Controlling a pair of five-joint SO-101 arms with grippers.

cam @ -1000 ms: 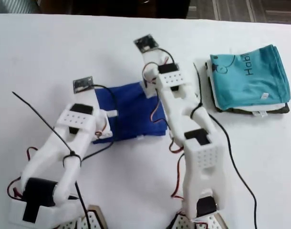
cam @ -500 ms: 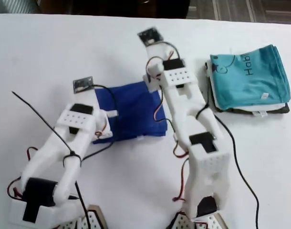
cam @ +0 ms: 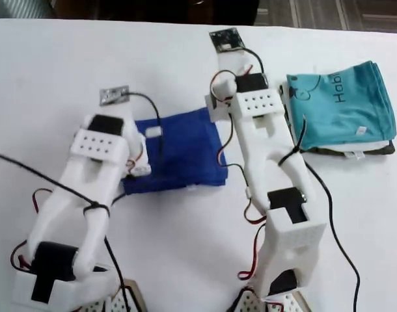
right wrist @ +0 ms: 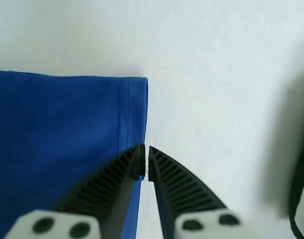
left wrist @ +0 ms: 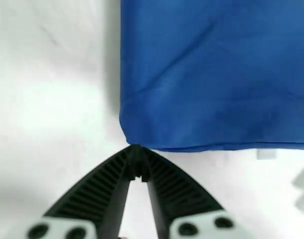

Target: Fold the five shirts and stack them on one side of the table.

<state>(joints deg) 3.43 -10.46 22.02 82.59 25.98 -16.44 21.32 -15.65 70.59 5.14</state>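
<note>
A folded blue shirt (cam: 182, 153) lies flat in the middle of the table, between the two arms. My left gripper (left wrist: 137, 152) is shut, its tips touching one corner of the blue shirt (left wrist: 212, 74) with no cloth lifted. My right gripper (right wrist: 145, 152) is shut beside the hemmed side edge of the blue shirt (right wrist: 57, 139), a little short of its far corner. A stack of folded shirts sits at the table's right side, with a teal shirt (cam: 338, 104) on top and a dark one (cam: 371, 149) at the bottom.
The left arm (cam: 97, 156) covers the blue shirt's left edge in the high view, and the right arm (cam: 260, 123) stands between that shirt and the stack. Loose black cables (cam: 328, 208) trail over the white table (cam: 62, 58).
Both wrists have moved toward the far side of the table. The right arm also shifted right, off the blue shirt's corner and closer to the stack. The blue shirt stays flat.
</note>
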